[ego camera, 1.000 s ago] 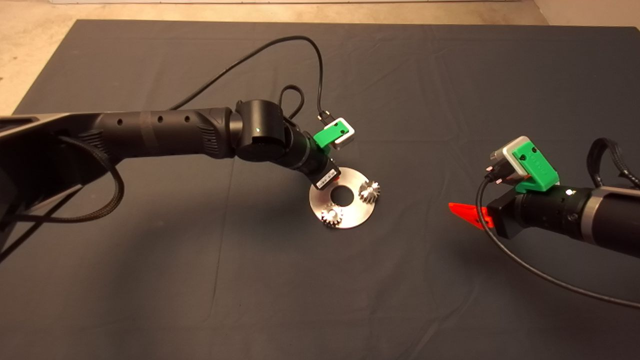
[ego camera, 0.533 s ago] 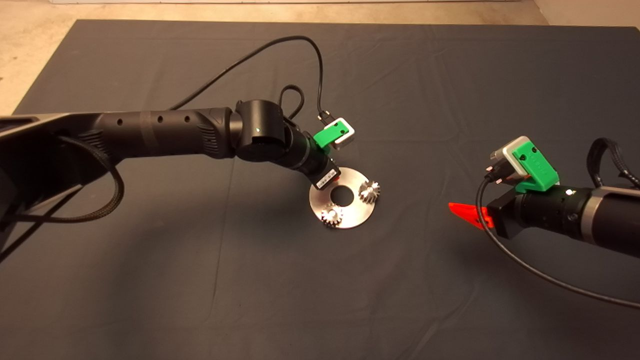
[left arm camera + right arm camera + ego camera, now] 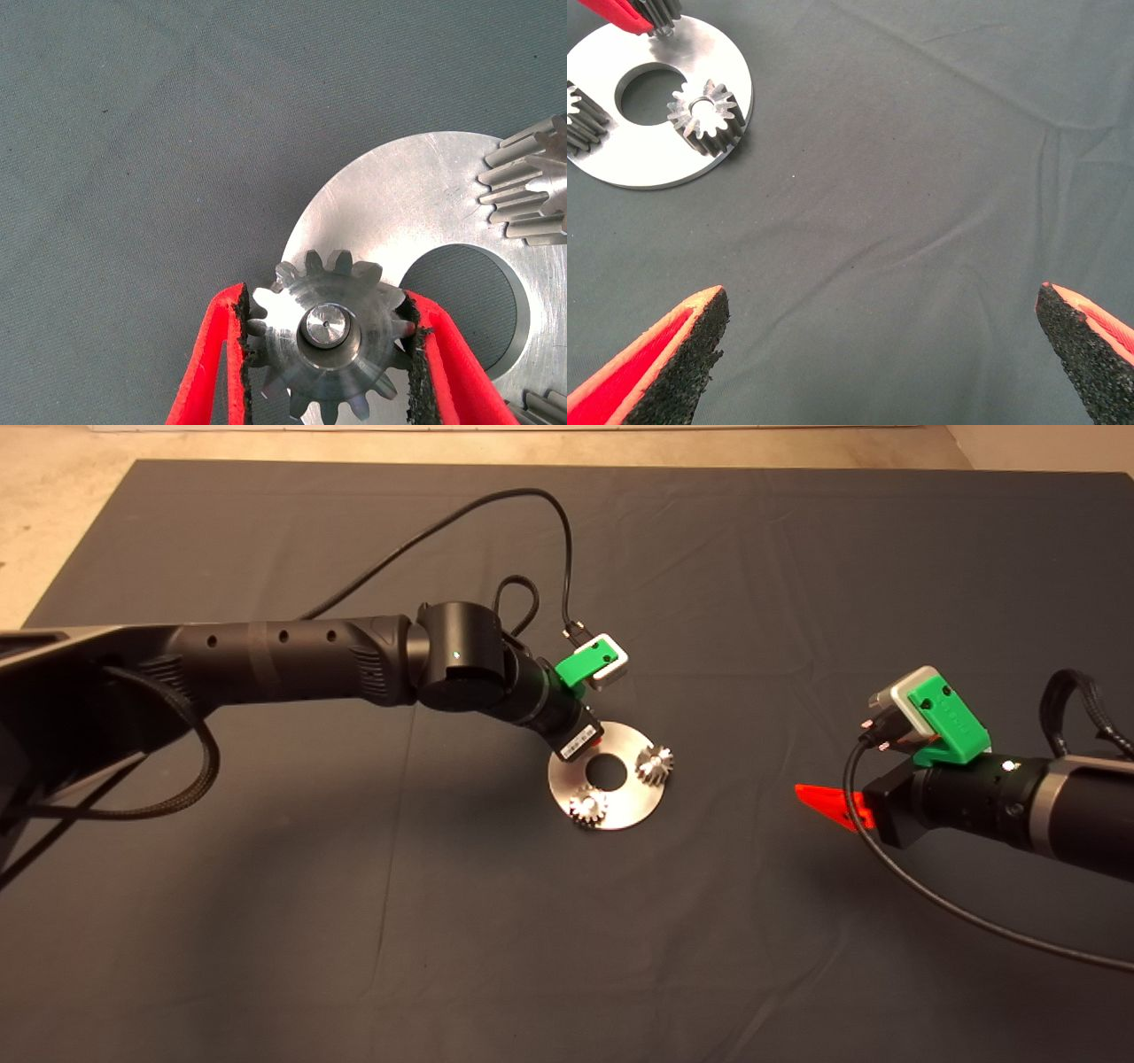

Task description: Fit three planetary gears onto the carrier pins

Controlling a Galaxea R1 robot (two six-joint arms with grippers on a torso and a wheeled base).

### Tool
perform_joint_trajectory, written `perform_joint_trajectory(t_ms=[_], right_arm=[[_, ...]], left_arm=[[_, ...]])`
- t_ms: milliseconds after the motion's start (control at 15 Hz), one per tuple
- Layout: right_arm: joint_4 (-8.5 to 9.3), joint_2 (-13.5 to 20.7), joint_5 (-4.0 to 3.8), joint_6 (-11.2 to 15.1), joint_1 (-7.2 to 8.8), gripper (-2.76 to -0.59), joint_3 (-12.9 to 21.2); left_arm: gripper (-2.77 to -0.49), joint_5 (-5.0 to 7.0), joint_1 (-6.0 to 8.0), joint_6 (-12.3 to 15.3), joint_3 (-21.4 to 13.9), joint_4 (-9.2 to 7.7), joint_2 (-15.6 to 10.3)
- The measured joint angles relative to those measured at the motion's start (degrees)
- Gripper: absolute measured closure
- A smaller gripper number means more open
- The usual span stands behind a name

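While a dark grey mat [image 3: 266,921] with soft creases covers the surface, a strip of pale beige floor [image 3: 53,522] shows past its far edge and at the 10 o'clock corner of the head view. Near the middle of the mat lies the flat round silver disc [image 3: 620,815] with its large centre hole. Two planetary gears sit on it: one [image 3: 655,763] at about 2 o'clock from the hole, the other [image 3: 587,808] at about 7 o'clock. The third gear [image 3: 330,343], bright steel with fine scratches on its face, sits on a carrier pin [image 3: 326,324] whose round tip shows through the gear's bore, at about 10 o'clock on the disc. The left gripper [image 3: 330,354] is down over that spot, its jaws closed against opposite sides of this gear, the black pads [image 3: 241,354] touching its teeth. A small white label [image 3: 577,741] on that gripper's body carries print too small to read. The right gripper [image 3: 881,354] hovers at 3 o'clock, well apart from the disc, jaws spread wide and holding nothing.
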State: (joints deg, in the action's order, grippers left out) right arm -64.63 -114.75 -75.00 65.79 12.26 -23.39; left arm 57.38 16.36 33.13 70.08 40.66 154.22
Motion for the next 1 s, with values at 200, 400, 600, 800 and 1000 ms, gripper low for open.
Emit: perform_joint_trajectory(t_ms=[200,400,600,800,1000], right_arm=[[-0.02,0.0,0.00,0.0,0.00,-2.60,0.0],[-0.02,0.0,0.00,0.0,0.00,-2.60,0.0],[0.00,0.0,0.00,0.0,0.00,-2.60,0.0],[0.00,0.0,-0.01,0.0,0.00,-2.60,0.0],[-0.02,0.0,0.00,0.0,-0.02,-2.60,0.0]], left_arm=[[-0.85,0.02,0.01,0.0,0.0,-0.02,0.0],[-0.95,0.02,0.00,0.0,-0.1,-0.02,0.0],[-1.07,-0.02,0.01,0.0,-0.1,-0.02,-0.1],[-1.20,0.00,0.01,0.0,-0.1,0.00,-0.1],[-1.34,0.03,0.04,0.0,-0.4,0.05,-0.1]])
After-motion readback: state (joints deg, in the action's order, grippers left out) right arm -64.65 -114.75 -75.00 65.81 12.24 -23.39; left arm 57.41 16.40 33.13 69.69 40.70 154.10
